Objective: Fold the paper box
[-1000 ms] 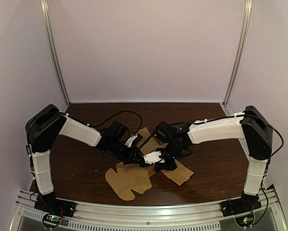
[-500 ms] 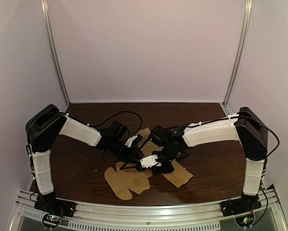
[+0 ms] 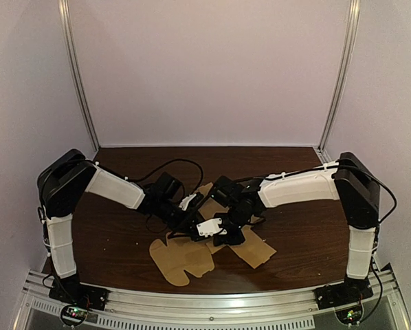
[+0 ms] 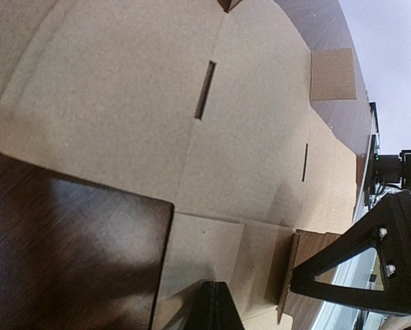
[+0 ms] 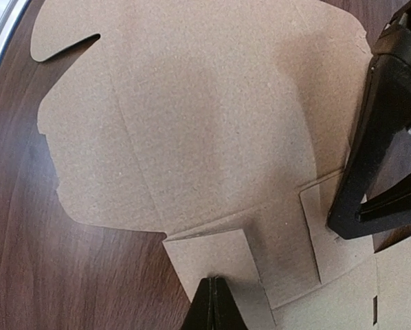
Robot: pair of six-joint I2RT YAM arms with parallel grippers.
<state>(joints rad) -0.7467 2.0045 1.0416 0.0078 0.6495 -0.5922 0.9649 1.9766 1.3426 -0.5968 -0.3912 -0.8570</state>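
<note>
The paper box is a flat brown cardboard blank (image 3: 181, 256) lying on the dark wood table, with creases, slots and small flaps. In the top view both grippers meet over its middle. My left gripper (image 3: 194, 233) is shut, and its tips (image 4: 216, 292) rest on a small square flap (image 4: 205, 244). My right gripper (image 3: 211, 236) is also shut. Its tips (image 5: 213, 285) press on another small flap (image 5: 212, 258), which is folded over along its crease. The right gripper's black finger shows at the right of the right wrist view.
The table's near metal rail (image 3: 212, 313) runs just below the blank. A loose black cable (image 3: 171, 165) arcs behind the left arm. Walls and upright metal posts (image 3: 78, 82) close in the back and sides.
My right gripper has slid left and slightly toward the left gripper, so the two now sit close together. The blank has shifted a little to the left.
</note>
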